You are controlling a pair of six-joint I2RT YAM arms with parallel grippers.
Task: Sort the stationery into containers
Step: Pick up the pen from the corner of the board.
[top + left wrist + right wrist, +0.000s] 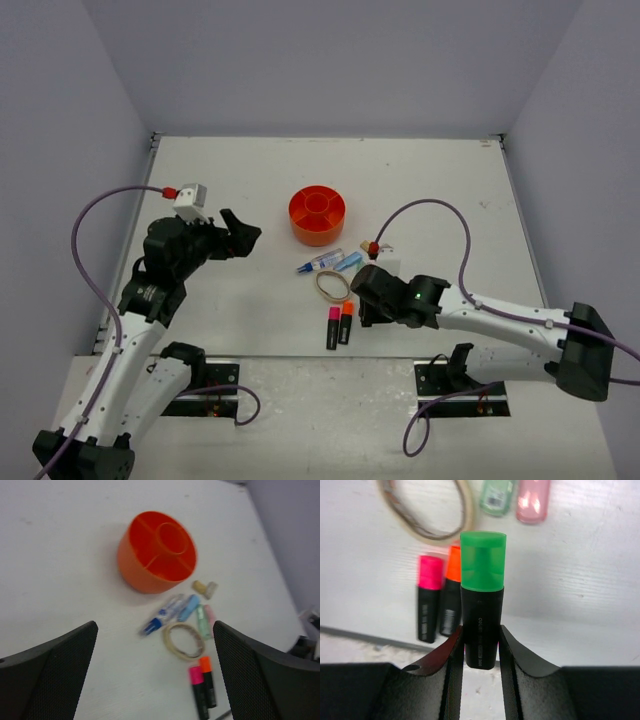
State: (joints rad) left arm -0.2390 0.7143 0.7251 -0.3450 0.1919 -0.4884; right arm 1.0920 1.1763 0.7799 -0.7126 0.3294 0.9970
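The round orange organizer point(317, 214) stands mid-table, also in the left wrist view point(157, 551). My right gripper point(481, 630) is shut on a green-capped black highlighter point(481, 600), held above the table; it sits right of the pile point(368, 300). Pink-capped point(428, 600) and orange-capped point(451, 592) highlighters lie side by side below it. A tan roll of tape, a blue-tipped white pen point(162, 615), pastel mini markers point(201, 621) and two small tan blocks point(205, 587) lie in front of the organizer. My left gripper point(240, 235) is open and empty, left of the organizer.
The table's front edge point(300, 355) runs just below the highlighters. Grey walls close the table on three sides. A cable point(440, 215) loops over the right arm.
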